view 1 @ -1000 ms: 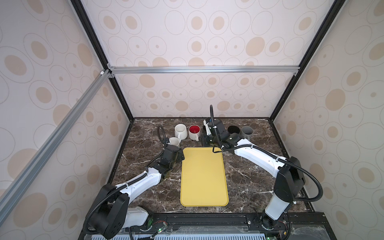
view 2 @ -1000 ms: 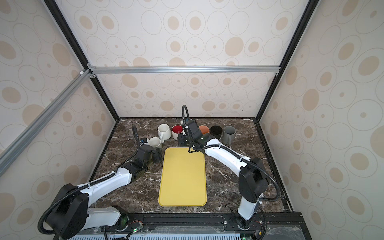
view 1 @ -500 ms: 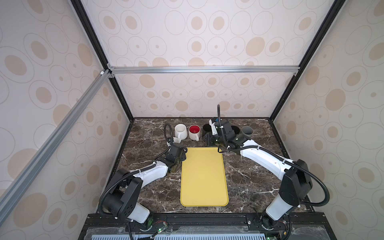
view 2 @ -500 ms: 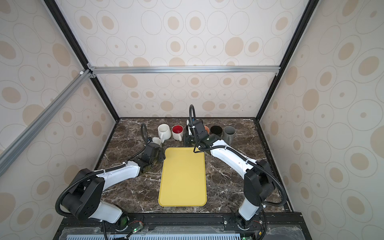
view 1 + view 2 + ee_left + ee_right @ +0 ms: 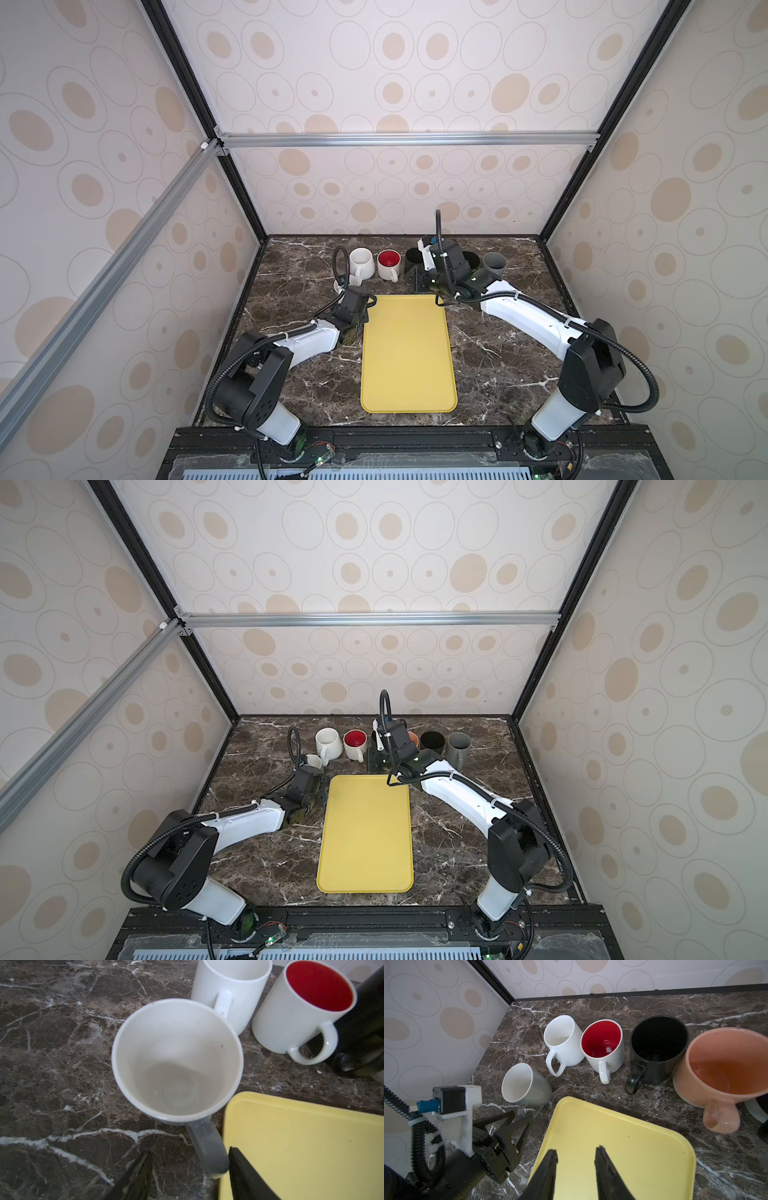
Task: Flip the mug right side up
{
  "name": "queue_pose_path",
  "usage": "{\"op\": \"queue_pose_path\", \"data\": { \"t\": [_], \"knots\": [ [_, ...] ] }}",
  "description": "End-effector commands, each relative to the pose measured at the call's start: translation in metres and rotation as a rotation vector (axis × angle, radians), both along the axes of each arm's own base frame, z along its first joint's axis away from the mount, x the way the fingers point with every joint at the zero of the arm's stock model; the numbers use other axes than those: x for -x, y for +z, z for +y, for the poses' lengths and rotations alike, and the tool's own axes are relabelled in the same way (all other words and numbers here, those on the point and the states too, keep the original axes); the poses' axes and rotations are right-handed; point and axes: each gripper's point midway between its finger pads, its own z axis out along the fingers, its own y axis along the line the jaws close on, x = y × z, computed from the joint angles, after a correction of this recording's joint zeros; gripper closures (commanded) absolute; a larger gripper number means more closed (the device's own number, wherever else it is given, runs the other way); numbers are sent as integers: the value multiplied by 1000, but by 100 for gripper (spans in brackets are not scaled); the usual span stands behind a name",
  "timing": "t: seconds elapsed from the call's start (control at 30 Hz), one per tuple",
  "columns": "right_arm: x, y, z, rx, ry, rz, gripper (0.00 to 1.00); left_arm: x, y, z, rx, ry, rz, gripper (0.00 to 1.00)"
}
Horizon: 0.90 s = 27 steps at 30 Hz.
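Note:
The mug [image 5: 176,1064] is pale grey with a white inside and tapers toward its base. It stands mouth up on the marble beside the far left corner of the yellow tray [image 5: 407,353], and shows in both top views [image 5: 348,282] [image 5: 313,761]. Its handle points toward my left gripper [image 5: 189,1150], which is open with the handle between its fingers. One finger [image 5: 239,1159] touches the handle; the other stands apart. The right wrist view shows the same mug [image 5: 525,1086] and left gripper [image 5: 522,1115]. My right gripper [image 5: 576,1148] hangs open and empty over the tray's far edge.
A row of upright mugs lines the back: white [image 5: 360,262], white with red inside [image 5: 389,264], black [image 5: 658,1047], pink [image 5: 720,1068], another with a black inside, grey [image 5: 493,266]. The white mug's handle is close behind the task mug. Walls enclose the table on three sides.
My left gripper has reached forward to the mug and its jaws have narrowed around the handle. The right gripper has shifted a little to the right. The mug has not moved.

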Motion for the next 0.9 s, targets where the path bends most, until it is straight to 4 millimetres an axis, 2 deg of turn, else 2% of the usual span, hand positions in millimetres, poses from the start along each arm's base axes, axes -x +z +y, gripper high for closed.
{"op": "queue_pose_path", "data": {
  "t": [0.0,0.3,0.5,0.63,0.67,0.7,0.73,0.87],
  "knots": [
    [3,1,-2,-8,2,-2,65,-6,7,7,-52,19,-13,43],
    [4,-4,0,-13,13,9,66,-4,8,23,-60,43,-12,47],
    [3,-5,0,-8,12,8,66,-9,10,24,-50,36,-26,51],
    [4,-8,0,-2,14,12,66,-14,11,20,-59,19,-29,63],
    [4,-8,-1,0,11,13,66,-15,11,21,-65,20,-26,70],
    [4,-9,-1,1,11,14,66,-16,9,22,-73,26,-21,81],
    [4,-9,-1,1,11,15,66,-16,9,22,-77,27,-20,87],
    [4,-10,-2,3,8,15,66,-17,7,26,-98,41,-17,87]
  ]
}}
